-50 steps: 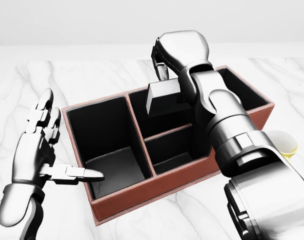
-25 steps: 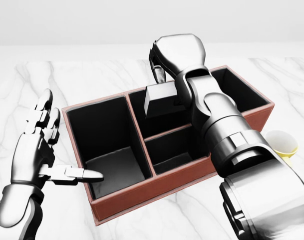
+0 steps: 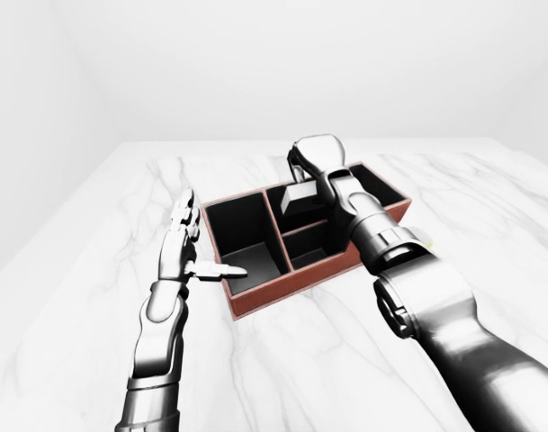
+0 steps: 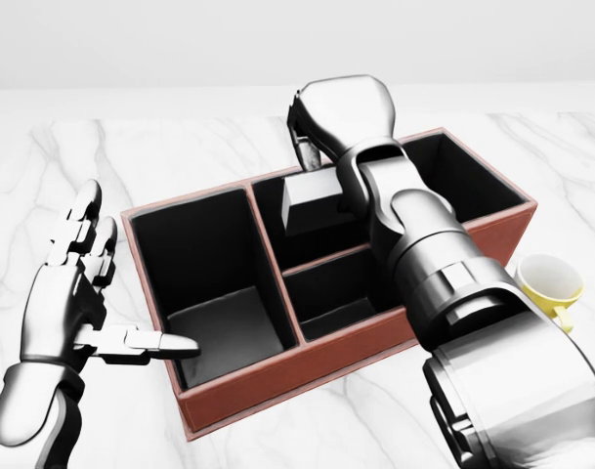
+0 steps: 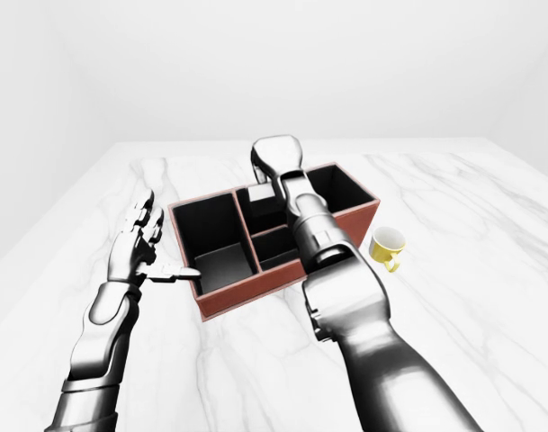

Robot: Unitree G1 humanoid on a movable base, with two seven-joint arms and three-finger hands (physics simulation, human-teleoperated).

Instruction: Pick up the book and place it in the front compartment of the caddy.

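book held over the caddy's upper middle cell

the left hand (image 4: 67,293) stands open just left of the caddy (image 4: 307,371), fingers spread upward and thumb lying flat across the caddy's left rim, holding nothing; to its right the caddy is a red-brown rectangular box with dark inner walls, split into one long cell on the left, two smaller cells in the middle and another at the far right; the right hand (image 4: 321,127) hangs over the upper middle cell with its fingers closed on the book (image 4: 312,203), a small grey block tilted inside that cell's mouth; how the fingertips meet the book is hidden behind the hand's rounded metal back; the right forearm covers part of the lower middle cell and the divider beside it; a yellow cup (image 5: 387,246) stands on the white marble table (image 5: 453,207) right of the caddy, whole in the right-eye view, half cut by the arm in the head view, almost hidden in the left-eye view.
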